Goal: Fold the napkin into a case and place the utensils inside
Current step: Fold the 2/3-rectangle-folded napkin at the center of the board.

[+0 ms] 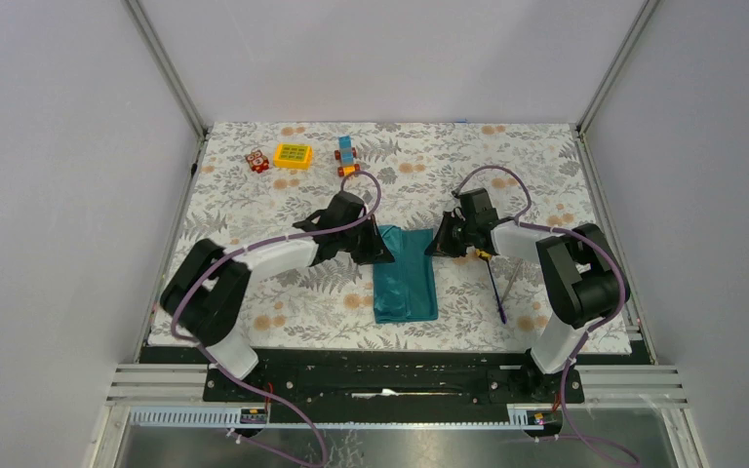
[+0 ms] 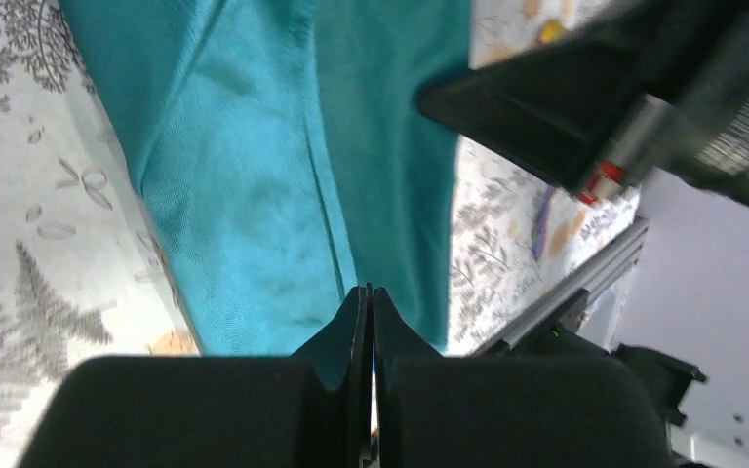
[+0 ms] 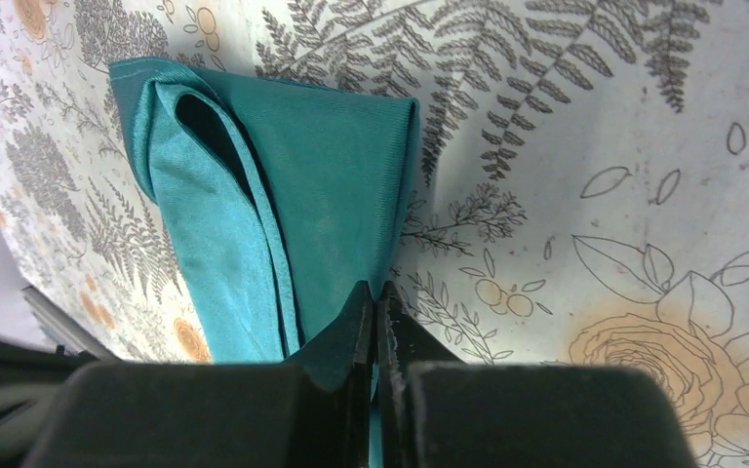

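The napkin [image 1: 405, 275] lay on the fern-and-flower desk [image 1: 254, 200] as a long, narrow band folded lengthwise, its short ends facing the arms' bases and the back wall. It was plain dark teal with a fine weave and a slight sheen. In the right wrist view the napkin [image 3: 341, 185] showed stacked layers, one long edge rolled over into a soft lip with a dark open gap beneath it; creases ran along its length in the left wrist view [image 2: 254, 185].

The left jaws were closed and empty above the napkin, and the right jaws were closed on its right long edge, short of the far corner, teal cloth pinched between the tips.

Right of the napkin lay the purple-handled utensil [image 1: 495, 290], with a slim grey utensil [image 1: 512, 280] just beside it. Beyond the napkin, to its far left, stood three toy blocks [image 1: 293, 155].
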`<state>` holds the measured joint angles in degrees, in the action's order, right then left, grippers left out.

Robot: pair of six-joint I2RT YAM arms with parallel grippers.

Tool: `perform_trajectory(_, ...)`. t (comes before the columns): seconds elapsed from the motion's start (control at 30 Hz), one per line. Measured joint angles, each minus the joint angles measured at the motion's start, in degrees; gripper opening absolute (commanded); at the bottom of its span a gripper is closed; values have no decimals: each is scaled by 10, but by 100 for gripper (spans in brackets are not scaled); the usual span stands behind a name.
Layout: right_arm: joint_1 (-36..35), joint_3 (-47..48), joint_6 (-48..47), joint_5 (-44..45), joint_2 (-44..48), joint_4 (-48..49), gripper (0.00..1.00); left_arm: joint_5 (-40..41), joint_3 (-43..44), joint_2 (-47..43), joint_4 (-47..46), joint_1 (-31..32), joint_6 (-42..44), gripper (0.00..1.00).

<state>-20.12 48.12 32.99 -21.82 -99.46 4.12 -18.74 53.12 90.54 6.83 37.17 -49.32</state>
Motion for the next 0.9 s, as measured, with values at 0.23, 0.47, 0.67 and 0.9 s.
perform_trajectory(0.23, -36, 45, -16, 53, 2, -62, 0, 4, 40, 129, -23, -5, 3, 0)
perform_trajectory(0.47, -87, 99, -17, 138, 5, -132, 0, 12, 43, 166, -62, -10, 2, 0)
perform_trajectory(0.67, -137, 148, 5, 209, 0, -179, 0, 0, 35, 182, -123, -10, -4, 0)
perform_trajectory(0.9, -188, 192, 49, 261, -41, -207, 0, -17, 21, 187, -164, -14, -5, 0)
